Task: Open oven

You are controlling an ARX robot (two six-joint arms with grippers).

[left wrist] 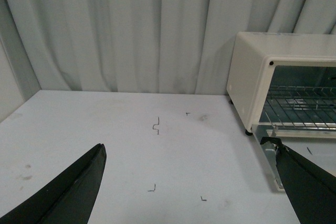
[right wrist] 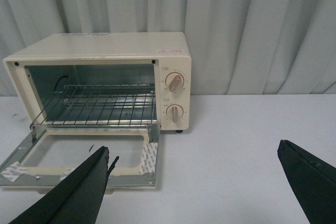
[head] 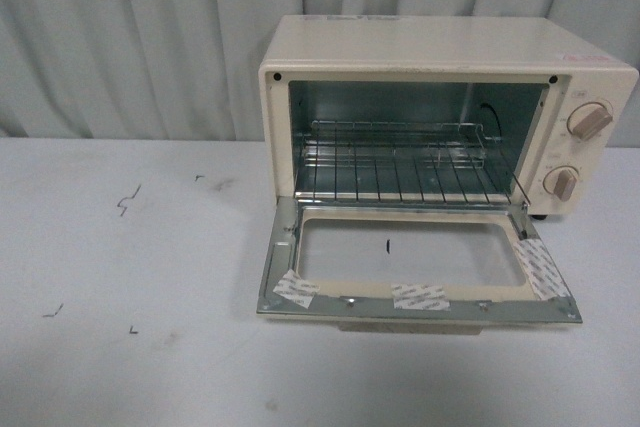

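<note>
Right gripper (right wrist: 191, 182) hangs with its jaws spread wide, holding nothing, and the oven (head: 420, 57) lies ahead of it and off toward the left arm's side. Left gripper (left wrist: 191, 182) is splayed and empty too, over bare table (head: 120, 347), the oven out toward the right arm's side. Neither touches it; which is nearer I can't tell. The oven sits on the table against the curtain (head: 130, 37), long axis running side to side. Its door (head: 415, 297) lies dropped flat toward the robot, so the job looks done. Inside: only a rack (head: 400, 162), bare.
</note>
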